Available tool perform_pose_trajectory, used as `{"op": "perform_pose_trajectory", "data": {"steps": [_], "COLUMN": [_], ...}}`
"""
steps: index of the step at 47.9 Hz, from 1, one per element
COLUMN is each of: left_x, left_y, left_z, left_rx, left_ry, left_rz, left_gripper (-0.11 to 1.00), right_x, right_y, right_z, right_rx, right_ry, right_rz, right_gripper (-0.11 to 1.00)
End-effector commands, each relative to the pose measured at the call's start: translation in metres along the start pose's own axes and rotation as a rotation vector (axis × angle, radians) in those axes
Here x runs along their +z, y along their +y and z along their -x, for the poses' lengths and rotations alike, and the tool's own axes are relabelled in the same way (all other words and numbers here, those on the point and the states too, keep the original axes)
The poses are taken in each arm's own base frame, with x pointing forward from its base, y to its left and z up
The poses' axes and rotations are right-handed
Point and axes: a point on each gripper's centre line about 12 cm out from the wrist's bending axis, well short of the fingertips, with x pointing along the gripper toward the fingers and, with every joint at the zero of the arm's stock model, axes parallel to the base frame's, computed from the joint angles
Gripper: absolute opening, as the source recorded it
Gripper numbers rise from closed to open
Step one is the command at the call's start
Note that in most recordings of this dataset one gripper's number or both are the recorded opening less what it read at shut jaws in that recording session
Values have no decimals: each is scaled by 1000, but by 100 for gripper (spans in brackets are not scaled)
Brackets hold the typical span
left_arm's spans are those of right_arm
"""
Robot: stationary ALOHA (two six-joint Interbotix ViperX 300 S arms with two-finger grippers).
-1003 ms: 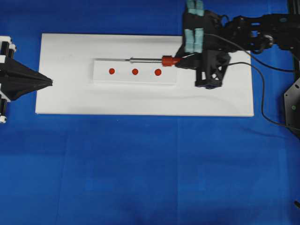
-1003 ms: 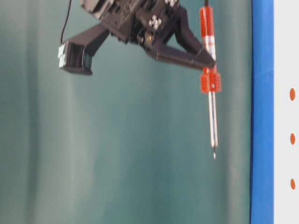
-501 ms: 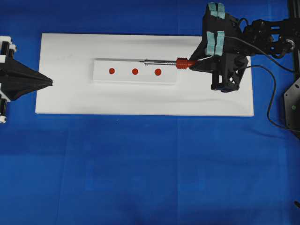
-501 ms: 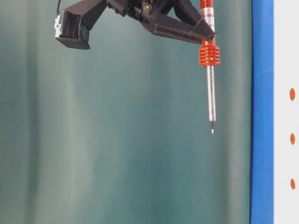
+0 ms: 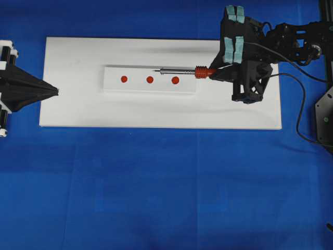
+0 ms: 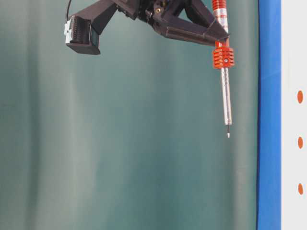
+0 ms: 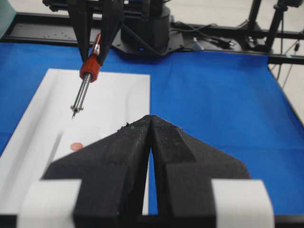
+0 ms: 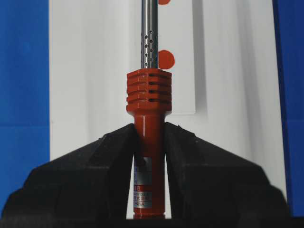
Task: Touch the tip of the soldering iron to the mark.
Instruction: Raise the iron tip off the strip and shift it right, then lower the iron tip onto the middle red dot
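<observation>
Soldering iron (image 5: 179,70) is hanging in the air above the white board (image 5: 78,109), its red handle clamped by the right gripper (image 5: 216,73); it looks light and stiff, best held at the handle. Left gripper (image 7: 151,137) is sitting closed and empty.

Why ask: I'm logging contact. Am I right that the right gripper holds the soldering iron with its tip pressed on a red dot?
Not quite. The right gripper holds the soldering iron, but the table-level view shows its tip in the air.
</observation>
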Motion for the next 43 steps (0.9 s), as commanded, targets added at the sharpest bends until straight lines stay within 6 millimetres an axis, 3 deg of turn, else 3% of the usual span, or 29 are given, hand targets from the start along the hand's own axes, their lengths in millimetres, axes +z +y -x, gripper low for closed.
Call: {"op": "perform_pose_trajectory", "data": {"steps": [1, 24, 43], "left_x": [3, 4, 3], "left_y": [-1, -1, 0], "left_z": [-2, -2, -2], "left_rx": [-3, -3, -2], "left_ry": [-11, -12, -12], "left_rz": [-1, 0, 0], "left_gripper": [0, 0, 0], "right_x": [13, 14, 5], "right_y": [1, 0, -6], "right_z": [6, 5, -35], "right_rx": [-4, -8, -10], "right_ry": [-45, -52, 42], "right_rz": [9, 11, -3], "right_gripper": [6, 6, 6]}}
